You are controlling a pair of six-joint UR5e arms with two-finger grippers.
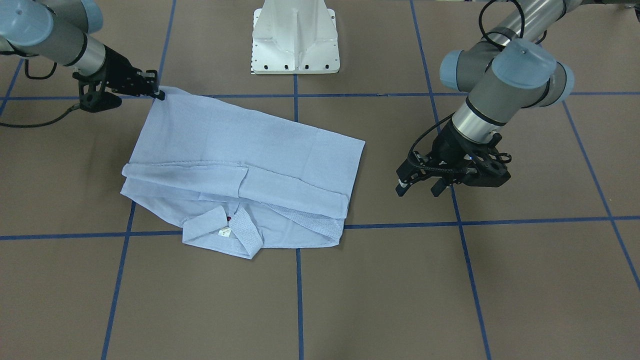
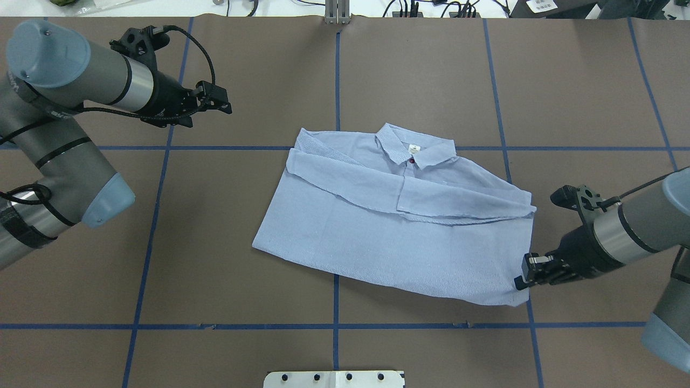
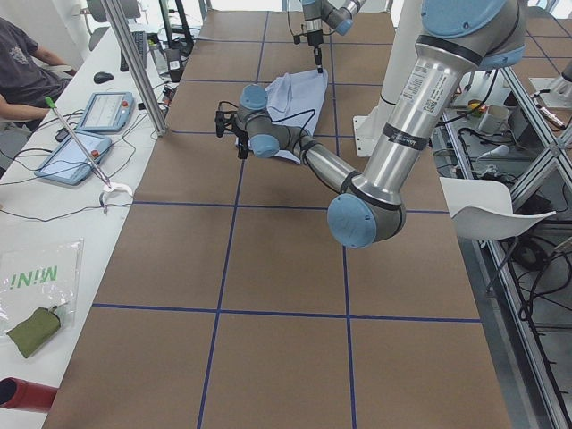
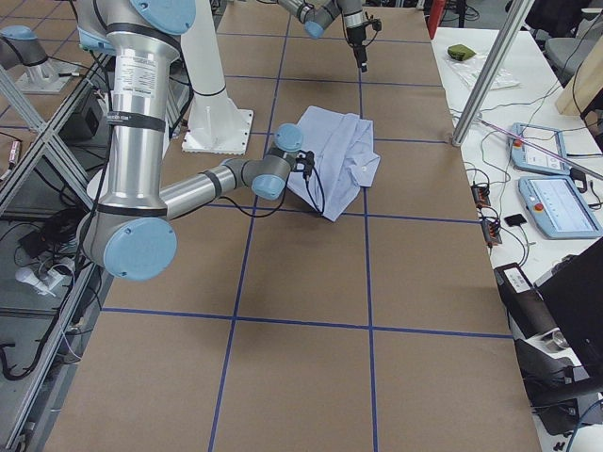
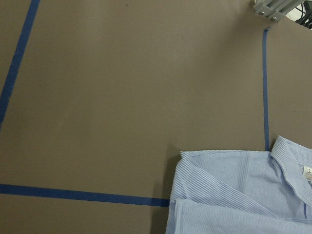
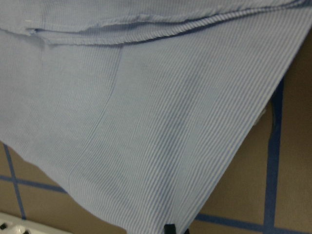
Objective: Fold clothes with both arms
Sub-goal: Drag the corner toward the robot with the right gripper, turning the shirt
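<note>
The light blue striped shirt [image 2: 388, 226] lies folded in the middle of the brown table [image 2: 215, 258], with its collar [image 2: 415, 151] on the far side from the robot. The right gripper [image 2: 520, 280] is pinched on the shirt's near right corner. The left gripper [image 1: 417, 191] hangs well to the shirt's left with its fingers spread, holding nothing.

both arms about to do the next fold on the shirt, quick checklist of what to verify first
1. Right pincer on the shirt hem corner: ok, shut on it.
2. Left pincer holding the other hem corner: not ok, it is open over bare table, apart from the cloth.
3. Sleeves folded onto the body: ok.
4. Collar lying flat, label up: ok.
5. How deep the right grip bites: cannot tell from these views.
</note>
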